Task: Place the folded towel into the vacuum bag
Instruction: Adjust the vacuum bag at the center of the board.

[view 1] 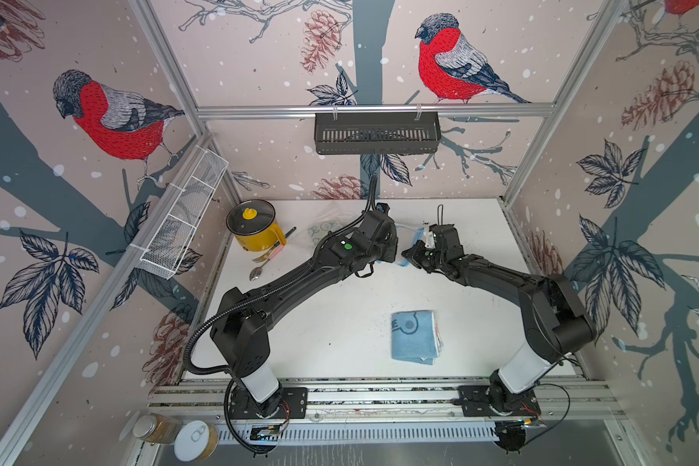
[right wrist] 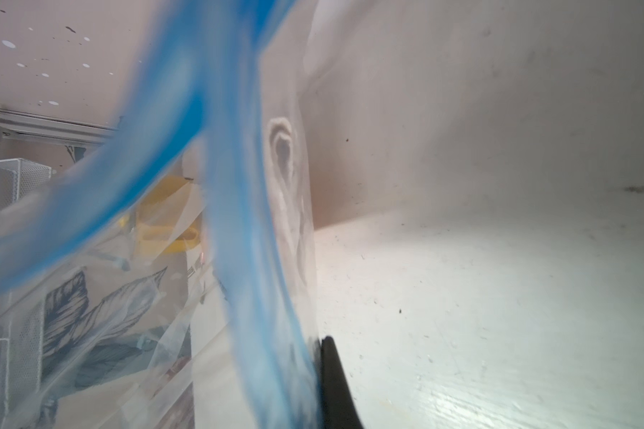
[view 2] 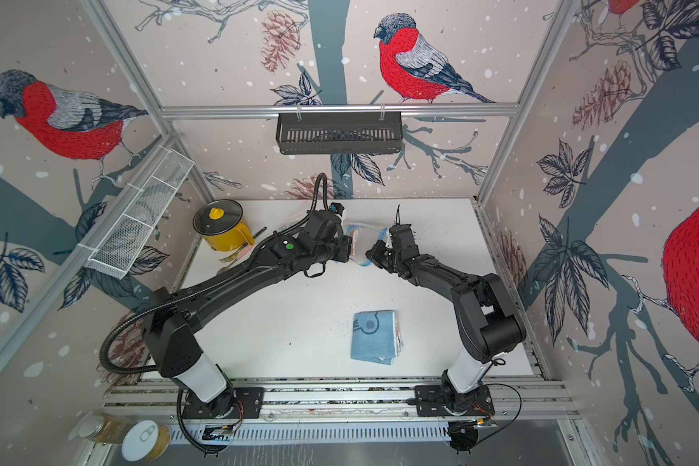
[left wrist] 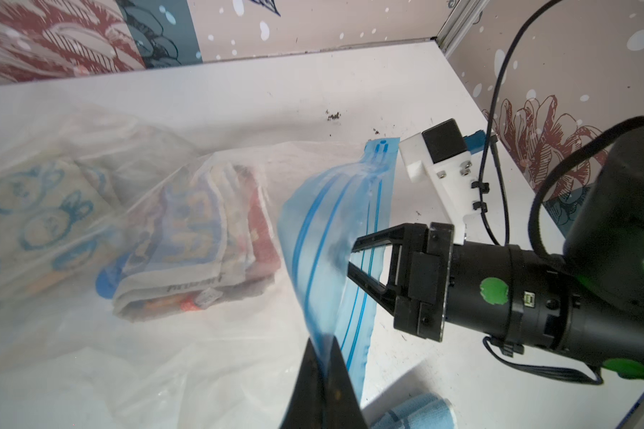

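Your left pincer (left wrist: 322, 345) and right pincer (left wrist: 351, 256) both clench the zip strip (left wrist: 335, 208) of the vacuum bag (left wrist: 157, 334), at the rear of the surface (view 1: 340, 322). The folded towel (view 1: 414, 337) lies near the front, well apart, ungripped. Judged: mouth being opened; insertion not yet begun.

Bullfinch-and-pinecone wallpaper walls (view 1: 259, 60), aluminium frame rails (view 1: 372, 109), black hanging shelf (view 1: 376, 139), white wire rack (view 1: 178, 226), white tabletop (view 1: 331, 331)

One clear plastic vacuum bag with a blue zip strip (left wrist: 335, 230); one folded light-blue towel (view 1: 414, 337), near right; one yellow lidded pot (view 1: 255, 230), far left; one metal fork (view 1: 261, 255); one metal spoon (view 1: 256, 273); one white mesh basket (view 1: 182, 218); one black slotted shelf (view 1: 376, 133); two black robot arms, left (view 1: 299, 270) and right (view 1: 497, 272).
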You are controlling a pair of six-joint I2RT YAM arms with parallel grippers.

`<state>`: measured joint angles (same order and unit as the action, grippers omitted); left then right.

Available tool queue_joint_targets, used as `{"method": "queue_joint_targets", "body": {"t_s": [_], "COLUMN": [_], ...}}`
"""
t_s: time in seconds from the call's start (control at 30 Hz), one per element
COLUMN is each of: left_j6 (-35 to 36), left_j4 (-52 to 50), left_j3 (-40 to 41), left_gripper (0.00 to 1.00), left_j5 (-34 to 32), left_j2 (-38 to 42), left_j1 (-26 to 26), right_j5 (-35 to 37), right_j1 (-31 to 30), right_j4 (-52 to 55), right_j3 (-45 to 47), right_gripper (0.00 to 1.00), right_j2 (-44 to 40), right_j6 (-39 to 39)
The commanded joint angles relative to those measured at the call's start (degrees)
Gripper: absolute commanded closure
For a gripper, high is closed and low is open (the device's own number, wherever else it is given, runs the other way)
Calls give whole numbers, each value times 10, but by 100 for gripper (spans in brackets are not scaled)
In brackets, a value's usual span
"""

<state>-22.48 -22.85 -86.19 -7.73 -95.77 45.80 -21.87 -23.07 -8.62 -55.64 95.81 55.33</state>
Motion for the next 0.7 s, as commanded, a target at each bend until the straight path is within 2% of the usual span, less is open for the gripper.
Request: {"method": "queue_joint_targets", "body": {"t_s": [0.0, 0.17, 0.4, 0.67], "left_j6": [54, 99, 104, 32], "left_j4": [39, 81, 102, 75], "left_j3": [-13, -12, 23, 80], "left_gripper": [100, 100, 100, 100], "left_j5": [-33, -46, -47, 52], "left_j2": [13, 36, 46, 47], "left_j1": [0, 0, -1, 14], "right_j5": [-2, 1, 31, 60], "right_j1": [-5, -8, -12, -5], "right_j4": [11, 24, 48, 55], "right_j3": [-20, -47, -69, -42], "right_gripper": [98, 98, 98, 90], "right_j2": [1, -9, -8, -3], "right_j6": [-10, -12, -33, -34]}}
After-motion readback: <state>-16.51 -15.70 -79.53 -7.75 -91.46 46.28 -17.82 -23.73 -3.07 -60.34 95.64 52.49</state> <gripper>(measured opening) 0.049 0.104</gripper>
